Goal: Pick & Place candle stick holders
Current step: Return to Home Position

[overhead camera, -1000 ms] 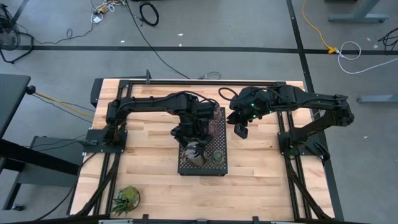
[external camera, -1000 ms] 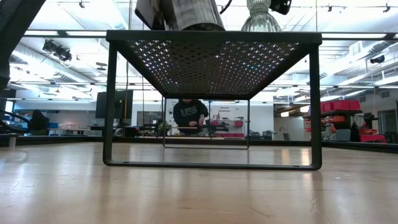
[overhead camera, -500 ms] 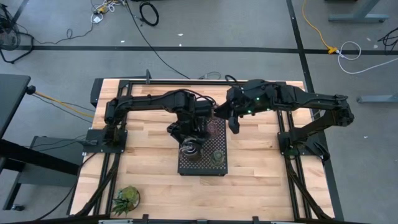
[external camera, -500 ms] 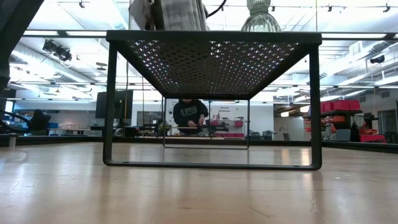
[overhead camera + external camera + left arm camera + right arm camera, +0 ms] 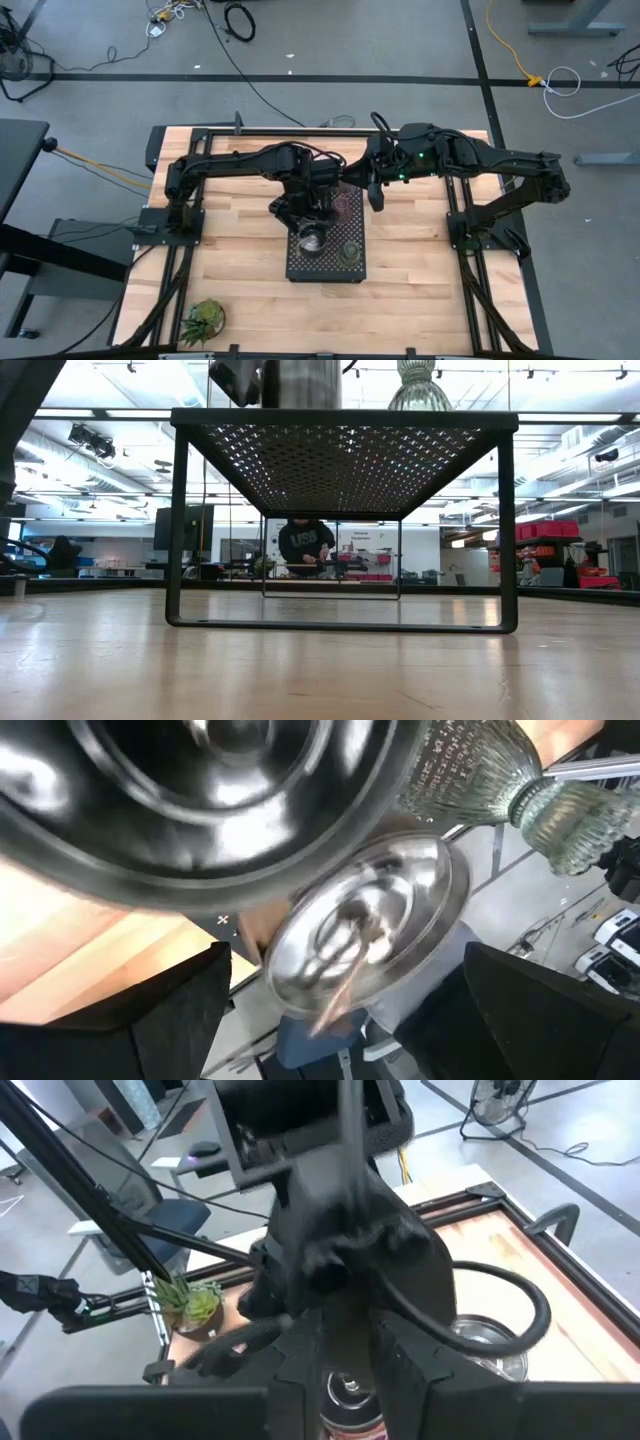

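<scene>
A black perforated tray (image 5: 345,268) stands mid-table on legs. On it a silvery candle stick holder (image 5: 313,240) stands upright, seen in the low view (image 5: 300,380). Beside it stands an olive-green ribbed glass holder (image 5: 350,250), (image 5: 420,385), (image 5: 480,770). My left gripper (image 5: 303,215) hovers just on the far side of the silvery holder, open wide. Blurred silvery rounds (image 5: 360,935) fill its wrist view between the fingers. My right gripper (image 5: 376,198) hangs high by the tray's far right corner. It is nearly shut and holds nothing. The small round holder with the reddish body (image 5: 352,1420) stands on the tray. The gripper slants only a little downward, toward the table's left.
A spiky green plant (image 5: 204,320) sits at the near left corner, also in the right wrist view (image 5: 190,1300). Another silvery holder (image 5: 490,1345) shows past the left arm's wrist. The two arms nearly meet over the tray's far end. Bare wood lies right of the tray.
The silvery holder was tilted under my left gripper and now stands upright on the tray, in full view from above. My right gripper has risen, tipped from pointing steeply down to nearly level, and shifted a little toward the far left.
</scene>
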Controlling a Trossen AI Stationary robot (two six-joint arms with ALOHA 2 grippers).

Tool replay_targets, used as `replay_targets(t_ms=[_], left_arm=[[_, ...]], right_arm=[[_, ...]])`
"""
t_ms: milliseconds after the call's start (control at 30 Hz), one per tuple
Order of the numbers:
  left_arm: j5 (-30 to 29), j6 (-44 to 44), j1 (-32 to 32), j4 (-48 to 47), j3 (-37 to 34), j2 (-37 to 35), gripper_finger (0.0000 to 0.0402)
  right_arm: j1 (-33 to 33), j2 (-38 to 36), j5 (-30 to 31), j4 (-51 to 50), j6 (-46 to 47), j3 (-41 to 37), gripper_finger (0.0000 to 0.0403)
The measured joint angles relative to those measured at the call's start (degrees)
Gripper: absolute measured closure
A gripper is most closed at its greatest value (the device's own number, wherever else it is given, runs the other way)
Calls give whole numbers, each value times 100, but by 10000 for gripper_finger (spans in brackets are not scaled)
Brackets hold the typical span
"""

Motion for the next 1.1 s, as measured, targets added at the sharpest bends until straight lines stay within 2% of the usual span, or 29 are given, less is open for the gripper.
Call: replay_targets(t_ms=[433,667,900,1100], left_arm=[[-56,59,0,-85,7,-91,2],[-514,283,64,-849,11,-388,2],[-759,585,-100,-178,11,-970,2],[-1640,1837,-133,620,13,-1484,3]], right_arm=[[0,15,-1,131,0,-4,318],[-1,28,-1,120,0,-9,318],[0,26,-1,225,0,-9,318],[0,19,-1,356,0,-9,318]])
